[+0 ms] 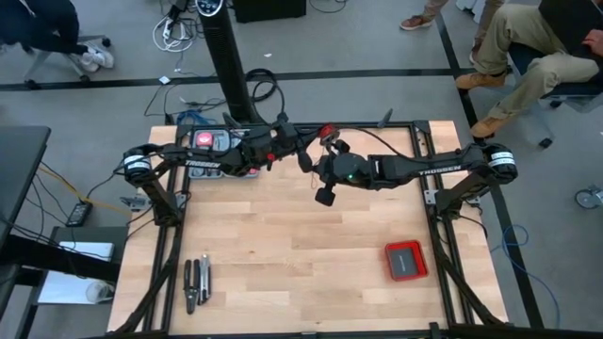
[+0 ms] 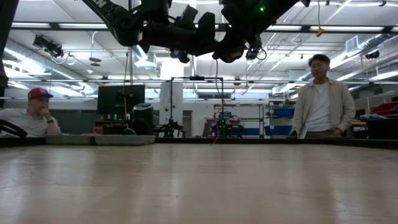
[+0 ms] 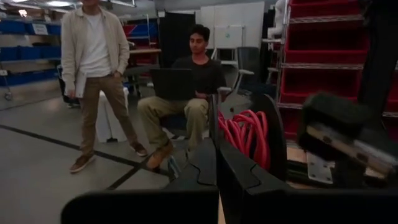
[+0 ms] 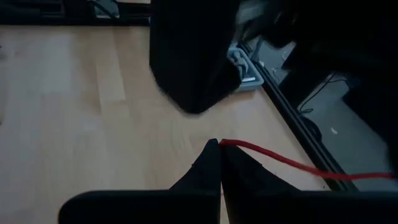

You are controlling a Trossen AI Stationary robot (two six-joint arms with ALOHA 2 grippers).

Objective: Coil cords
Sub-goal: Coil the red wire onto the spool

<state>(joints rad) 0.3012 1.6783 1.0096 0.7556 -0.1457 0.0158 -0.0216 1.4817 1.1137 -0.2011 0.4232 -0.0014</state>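
While both arms hang high over the far middle of the bench [image 1: 283,245], meet almost tip to tip, left gripper [image 1: 303,162] reaching in from its side, right gripper [image 1: 322,160] from the other. Stand well above the wood in the low view, nothing resting on the boards beneath.

Left fingers [image 3: 231,169]: pressed together, dark pads meeting along one seam; just beyond them in the left wrist view, a bundle of red loops [image 3: 245,134], seemingly wound on a dark spool, though whether clamped or only lying close cannot be told.

Right fingers [image 4: 208,168]: also closed, pinching the red wire [image 4: 273,157] right at the tips. Runs from that pinch as one thin, slightly slack line, sideways and away across the bench edge toward the frame, long axis roughly level.

Judged from this: right gripper nearer the free strand, left nearer the wound part; coming move likely turns on drawing the strand tight between the two so another turn can be laid on the coil.

Off near the right front corner, a flat red box [image 1: 406,260]; near the left front, dark hand tools [image 1: 196,282].
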